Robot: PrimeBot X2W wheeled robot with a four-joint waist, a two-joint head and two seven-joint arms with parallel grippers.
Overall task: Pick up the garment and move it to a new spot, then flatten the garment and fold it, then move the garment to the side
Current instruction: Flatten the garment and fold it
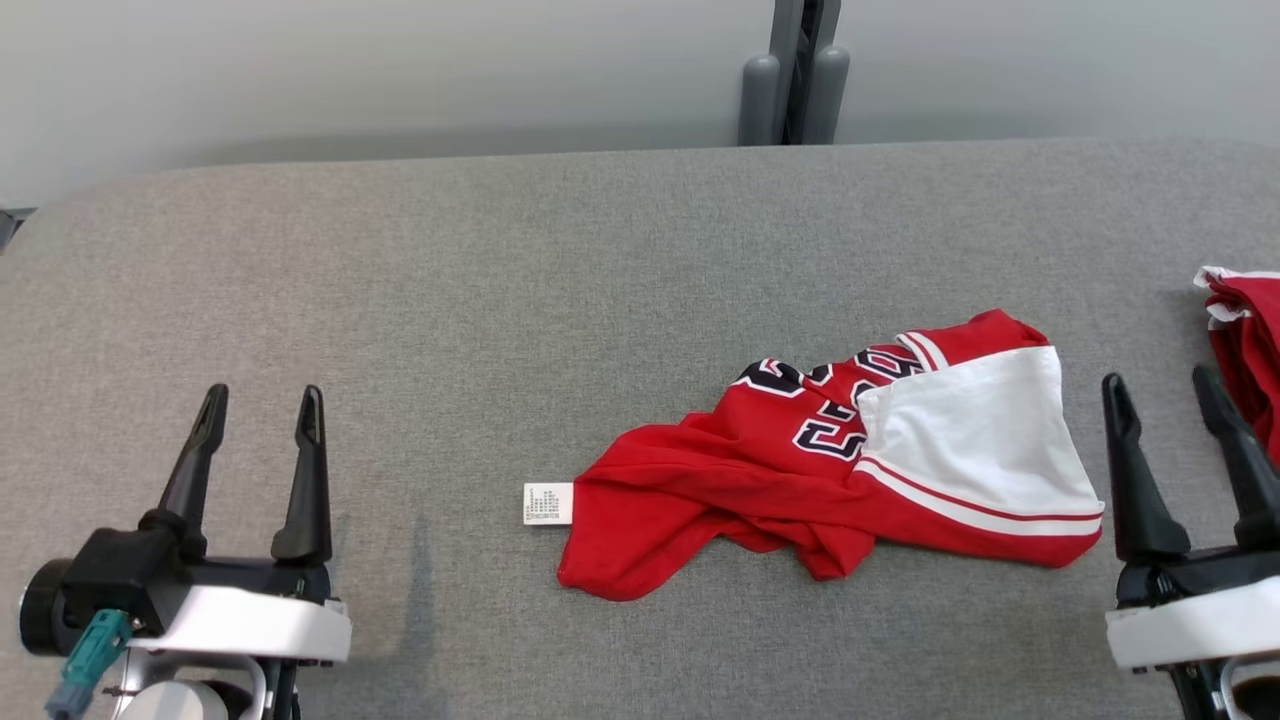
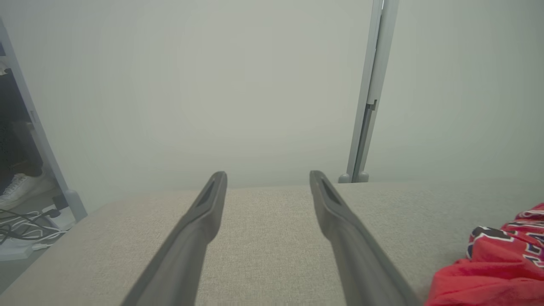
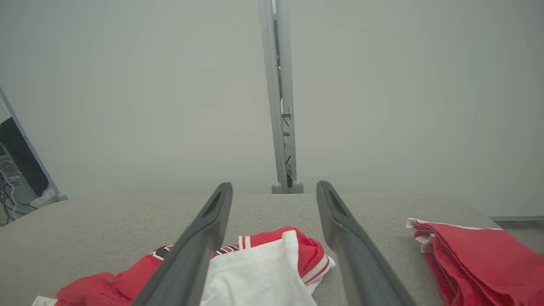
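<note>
Head view: the red-and-white garment [image 1: 800, 490] lay crumpled on the grey table [image 1: 500, 300], right of centre, with a white label [image 1: 548, 503] sticking out at its left end. My left gripper [image 1: 262, 392] was spread wide at lower left, well apart from it. My right gripper [image 1: 1158, 378] was released too, just beside its white part. A second red pile [image 1: 1245, 340] sat at the right edge.
Left wrist view: fingers apart over the table, garment at lower right.
Right wrist view: fingers parted, garment low between them, red pile to the right.
</note>
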